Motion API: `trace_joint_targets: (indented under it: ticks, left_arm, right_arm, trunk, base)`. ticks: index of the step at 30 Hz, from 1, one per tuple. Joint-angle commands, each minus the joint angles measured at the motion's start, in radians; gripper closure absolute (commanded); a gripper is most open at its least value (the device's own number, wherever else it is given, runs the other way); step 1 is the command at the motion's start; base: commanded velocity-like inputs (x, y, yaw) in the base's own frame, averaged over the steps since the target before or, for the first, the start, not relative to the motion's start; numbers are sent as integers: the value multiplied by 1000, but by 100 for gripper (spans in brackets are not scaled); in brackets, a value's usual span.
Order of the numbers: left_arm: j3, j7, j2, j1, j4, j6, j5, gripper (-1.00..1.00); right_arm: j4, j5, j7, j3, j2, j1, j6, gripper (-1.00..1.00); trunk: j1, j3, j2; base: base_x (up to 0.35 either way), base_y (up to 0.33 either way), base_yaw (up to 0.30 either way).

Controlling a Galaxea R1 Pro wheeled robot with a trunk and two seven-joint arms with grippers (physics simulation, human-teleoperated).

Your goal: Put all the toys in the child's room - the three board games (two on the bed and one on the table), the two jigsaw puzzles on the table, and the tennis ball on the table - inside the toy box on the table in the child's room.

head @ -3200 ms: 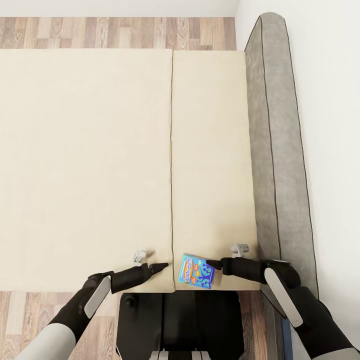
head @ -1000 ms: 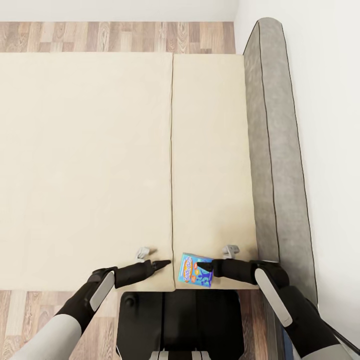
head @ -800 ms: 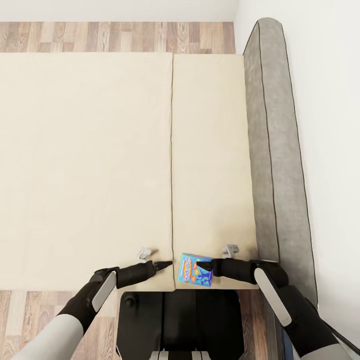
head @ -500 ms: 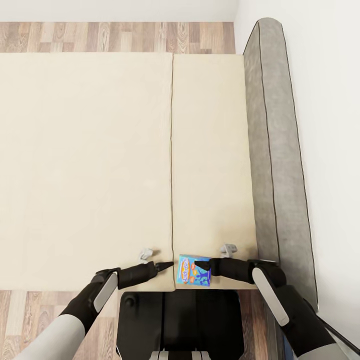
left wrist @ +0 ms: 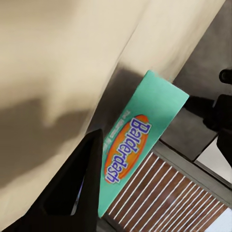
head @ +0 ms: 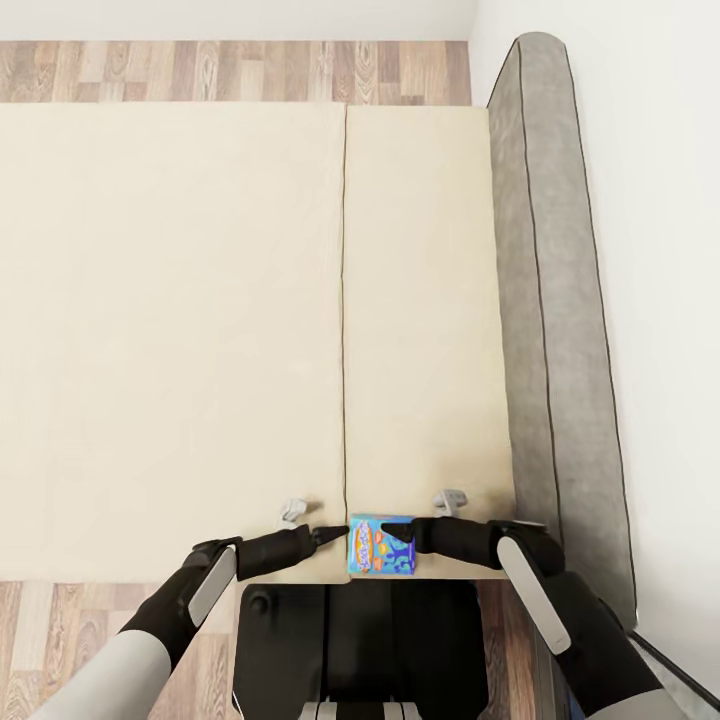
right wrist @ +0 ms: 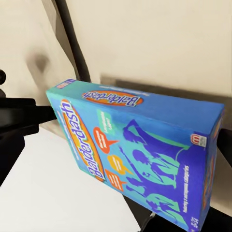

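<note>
Head view: the blue board game (head: 381, 545) is seen at the near edge of the bed (head: 200, 330), just right of the mattress seam, with its near side over the bed's edge above the robot's base (head: 360, 640). It is held between two arms: the right gripper (head: 418, 530) is against its right side and the left gripper (head: 330, 534) is at its left edge. Whether the right fingers are clamped on the box or merely pressed against it cannot be told; the left fingers appear drawn together to a point, with the tip at or just beside the box. The step in hand is judged to be the securing of the box before it is carried to the toy box. A firm hold should be confirmed on the box's thin edges before lifting, and pressure should be kept even from both sides so that the box is not tipped off the mattress edge. The box should be raised clear of the bed before the base is moved. The word "Balderdash" is read on the lid in the right wrist view and on a side panel in both wrist views; the smaller print is not legible. The grey headboard (head: 555, 300) stands at the right, beside a white wall (head: 660, 250).
</note>
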Motion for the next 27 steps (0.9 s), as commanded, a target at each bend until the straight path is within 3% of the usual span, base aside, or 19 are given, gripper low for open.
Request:
trace_joint_targets:
  ticks: [1, 10, 15, 27]
  left_arm:
    - [-4, 6, 0, 0, 2, -11, 1, -100]
    - [-4, 3, 0, 3, 2, -17, 1, -100]
    - [-4, 3, 0, 5, 3, -46, 1, -100]
    - [-4, 5, -1, 10, 6, -94, 0, -100]
  right_arm:
    - [-1, 4, 4, 1, 4, 1, 3, -100]
    - [-2, 6, 2, 5, 33, 9, 6, -100]
    - [-2, 5, 2, 8, 36, 10, 6, -100]
    - [-3, 4, 0, 61, 39, 11, 8, -100]
  trunk:
    - [9, -1, -1]
    - [9, -1, -1]
    - [9, -1, -1]
    - [9, -1, -1]
  base:
    - [0, 0, 0]
    - [0, 0, 0]
    - [0, 0, 0]
    - [0, 0, 0]
